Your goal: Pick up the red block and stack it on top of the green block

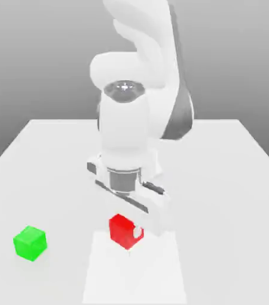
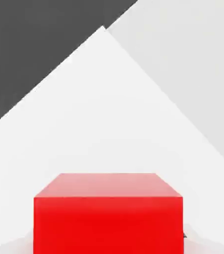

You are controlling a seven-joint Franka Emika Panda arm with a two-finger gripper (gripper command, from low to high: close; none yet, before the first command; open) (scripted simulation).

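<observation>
The red block [image 1: 120, 229] sits low over the table near its front edge, under the arm's hand. My gripper [image 1: 128, 233] reaches down from above and is shut on it, with one white fingertip [image 1: 138, 231] showing against the side of the block toward the exterior view's right. In the hand view the red block [image 2: 108, 213] is very close, with its top face and one side visible. The green block [image 1: 30, 242] rests on the table toward the exterior view's left, well apart from the red block and the gripper.
The white table [image 1: 220, 179] stretches out around both blocks. The arm's bulky white body [image 1: 131, 131] rises behind and above the gripper. A grey backdrop lies beyond the table's far edge.
</observation>
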